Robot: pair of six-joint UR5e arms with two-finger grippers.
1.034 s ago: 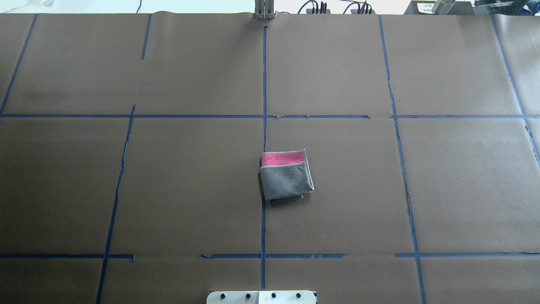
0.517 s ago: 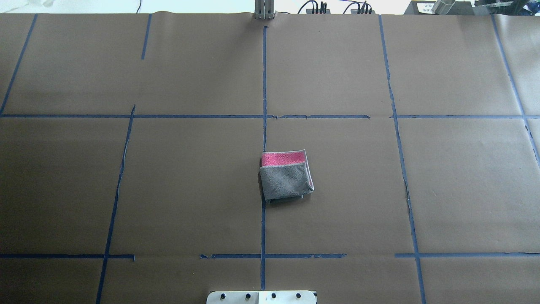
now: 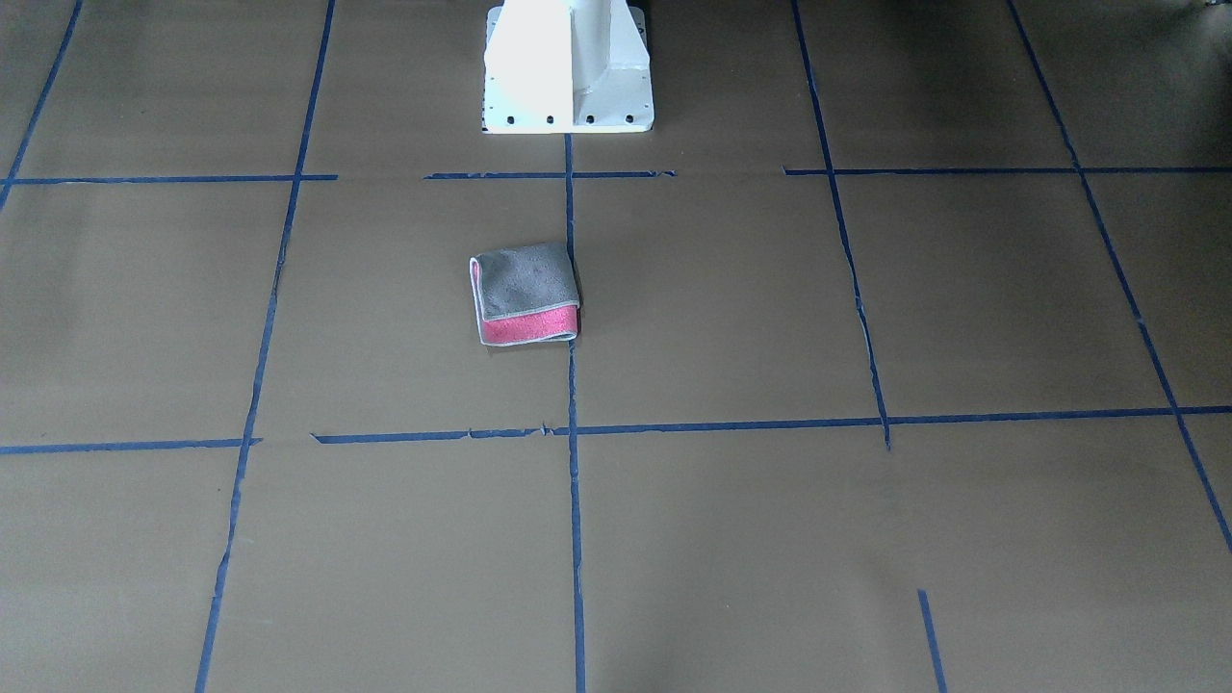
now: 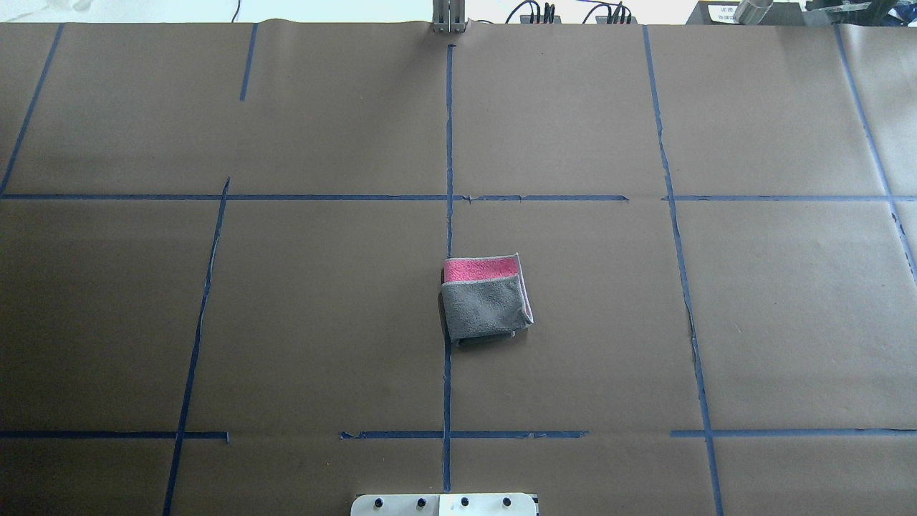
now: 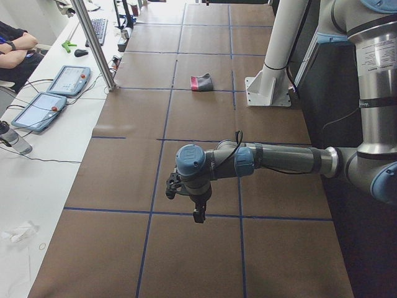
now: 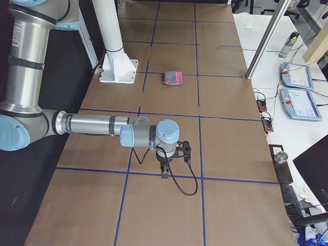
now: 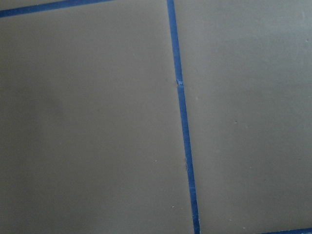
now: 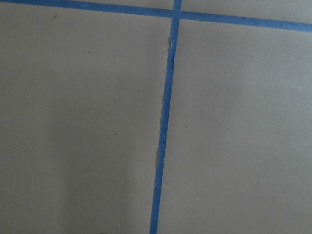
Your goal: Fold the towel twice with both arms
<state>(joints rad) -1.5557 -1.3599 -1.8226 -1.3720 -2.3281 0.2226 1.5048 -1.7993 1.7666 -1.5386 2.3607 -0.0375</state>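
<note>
i see the table point(image 4: 286, 322) in brown paper. left arm point(image 5: 279, 160) and right arm point(image 6: 92, 124) reach low over its opposite ends. the towel point(image 4: 486, 301) lies folded mid-table, grey up with a pink strip showing, well apart from both. left gripper point(image 5: 197, 217) and right gripper point(image 6: 164, 174): i can't tell whether the fingers are apart or together.

Only illegible sticker print on left arm point(image 5: 279, 160) and right arm point(image 6: 97, 124).

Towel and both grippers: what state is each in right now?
Towel: folded into a small stack, flat on the table, grey face up, pink strip showing, nothing touching it.
Left gripper: pointing down over the table, away from the towel; cannot tell if jaws are open.
Right gripper: pointing down, apart from the towel; jaws cannot tell.
</note>
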